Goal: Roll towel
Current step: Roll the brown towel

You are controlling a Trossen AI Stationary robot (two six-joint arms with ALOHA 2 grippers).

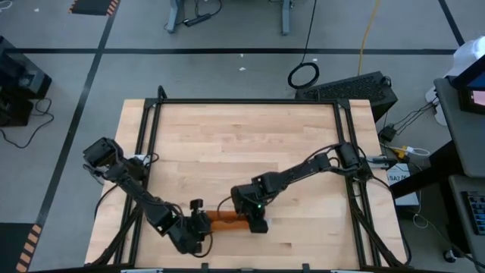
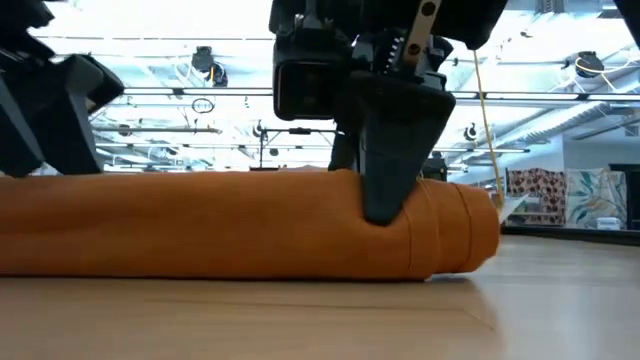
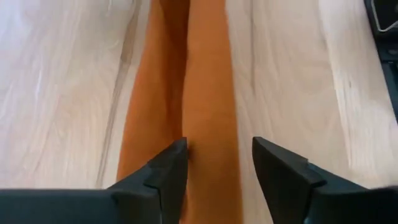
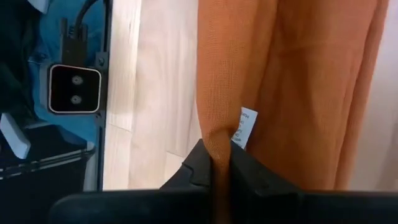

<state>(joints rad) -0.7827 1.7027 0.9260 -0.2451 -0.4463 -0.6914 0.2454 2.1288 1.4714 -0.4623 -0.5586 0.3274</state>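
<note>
We see the rolled rust towel (image 1: 225,219) lying near the table's (image 1: 242,152) six o'clock edge. The right gripper (image 4: 217,171) pinches a fold; the left gripper (image 3: 217,155) straddles it, fingers apart.

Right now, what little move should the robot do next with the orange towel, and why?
Probably the left gripper should close on the towel. The towel already lies rolled into a log on the table. The right gripper is pinching a fold near the white tag, while the left one hangs open over the other end.
</note>
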